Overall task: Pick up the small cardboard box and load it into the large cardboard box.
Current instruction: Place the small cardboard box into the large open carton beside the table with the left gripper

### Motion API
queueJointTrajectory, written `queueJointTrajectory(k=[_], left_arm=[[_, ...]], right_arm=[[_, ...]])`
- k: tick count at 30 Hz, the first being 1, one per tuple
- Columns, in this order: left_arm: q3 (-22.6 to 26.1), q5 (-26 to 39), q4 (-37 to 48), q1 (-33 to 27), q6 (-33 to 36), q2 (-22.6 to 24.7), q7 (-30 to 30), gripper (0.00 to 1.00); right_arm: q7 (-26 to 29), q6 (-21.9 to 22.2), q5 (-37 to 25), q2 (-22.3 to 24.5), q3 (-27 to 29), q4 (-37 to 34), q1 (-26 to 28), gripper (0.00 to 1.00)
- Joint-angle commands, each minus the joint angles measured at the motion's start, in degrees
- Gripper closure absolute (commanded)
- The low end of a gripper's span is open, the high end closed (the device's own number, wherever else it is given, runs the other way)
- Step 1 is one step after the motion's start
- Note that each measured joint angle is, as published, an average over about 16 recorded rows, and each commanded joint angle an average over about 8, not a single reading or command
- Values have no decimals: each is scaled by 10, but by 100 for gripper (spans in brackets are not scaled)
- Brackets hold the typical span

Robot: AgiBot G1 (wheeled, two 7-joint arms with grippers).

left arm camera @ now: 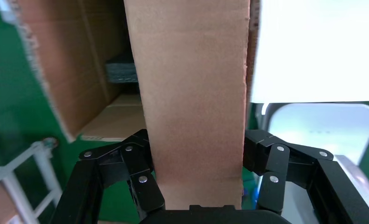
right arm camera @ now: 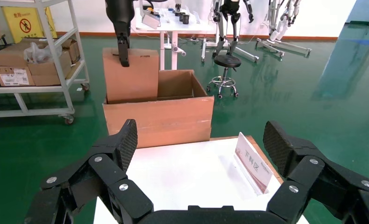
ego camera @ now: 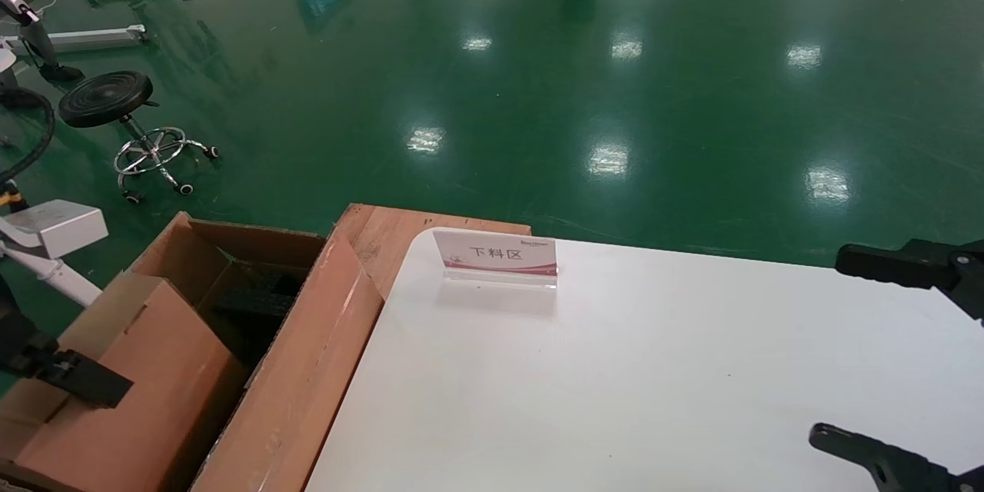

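The small cardboard box (ego camera: pixel 146 369), plain orange-brown, stands upright with its lower part down inside the large cardboard box (ego camera: pixel 307 369) on the floor at the left of the table. My left gripper (ego camera: pixel 92 384) is shut on the small box's upper part. The left wrist view shows the small cardboard box (left arm camera: pixel 191 102) pressed between both fingers (left arm camera: pixel 135 163), with the large box's wall (left arm camera: pixel 75 70) and black foam (left arm camera: pixel 121 70) beyond. From the right wrist view, the small box (right arm camera: pixel 131 77) rises above the large box's front wall (right arm camera: pixel 159 119). My right gripper (ego camera: pixel 830 346) hangs open and empty over the table's right side.
A white table (ego camera: pixel 653 369) carries a small pink-and-white sign (ego camera: pixel 496 255) near its far left corner. A reddish wooden board (ego camera: pixel 384 234) shows at the table's far left corner. A black stool (ego camera: pixel 115 100) stands on the green floor; a shelf cart (right arm camera: pixel 33 56) is left of the box in the right wrist view.
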Motion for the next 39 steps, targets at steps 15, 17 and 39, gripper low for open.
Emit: queueJointTrajectory(k=[15, 17, 39], left_arm=[[-1, 86, 0, 4, -16, -20, 17, 100], [-14, 100, -1, 6, -21, -29, 24, 100], [-158, 148, 23, 96, -54, -116, 94, 100]], right_arm=[[0, 0, 0, 0, -1, 0, 0, 0], [0, 0, 0, 0, -1, 0, 0, 0], [-1, 1, 1, 1, -1, 0, 0, 0]])
